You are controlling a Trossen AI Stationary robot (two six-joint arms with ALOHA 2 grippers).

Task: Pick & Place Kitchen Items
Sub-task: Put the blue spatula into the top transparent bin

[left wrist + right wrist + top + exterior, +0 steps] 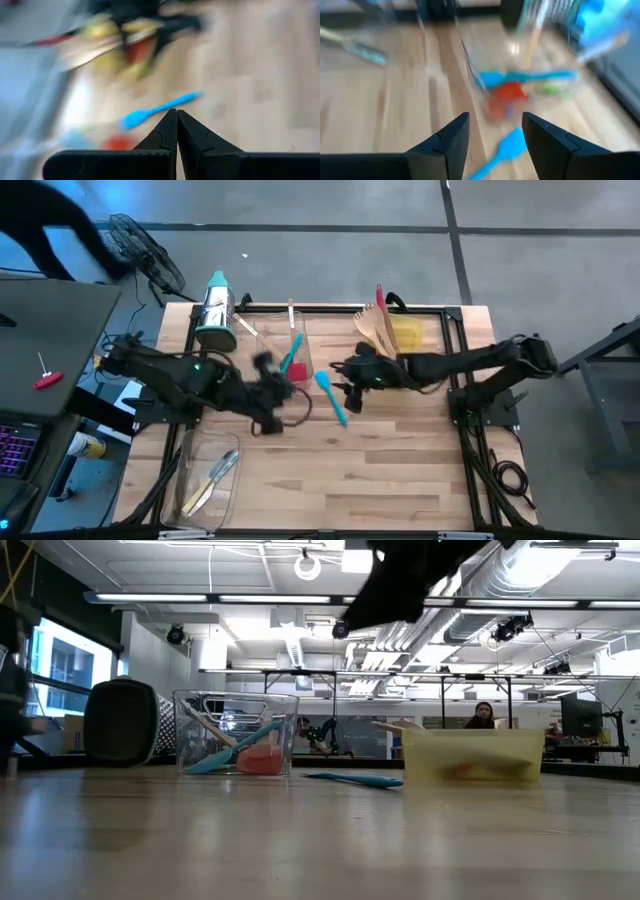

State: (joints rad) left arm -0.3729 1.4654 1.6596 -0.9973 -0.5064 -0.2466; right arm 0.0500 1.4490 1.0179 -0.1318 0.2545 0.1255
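A blue silicone spatula (330, 396) lies flat on the wooden table between the two grippers, also seen in the low view (355, 780). My left gripper (267, 368) hovers above the table just left of it, fingers shut (176, 114) and empty. My right gripper (342, 378) stands just right of the spatula, open (495, 131), with the spatula's blade (509, 146) showing beyond the gap between its fingers. A clear bin (290, 345) at the far middle holds a blue spatula, a red one and other utensils. Pale wooden utensils stick out of a yellow bin (405, 332).
A steel grater with a teal top (216, 312) lies at the far left of the table. Another clear bin (208, 478) with slim knives sits at the near left corner. The near middle and near right of the table are bare wood (390, 470).
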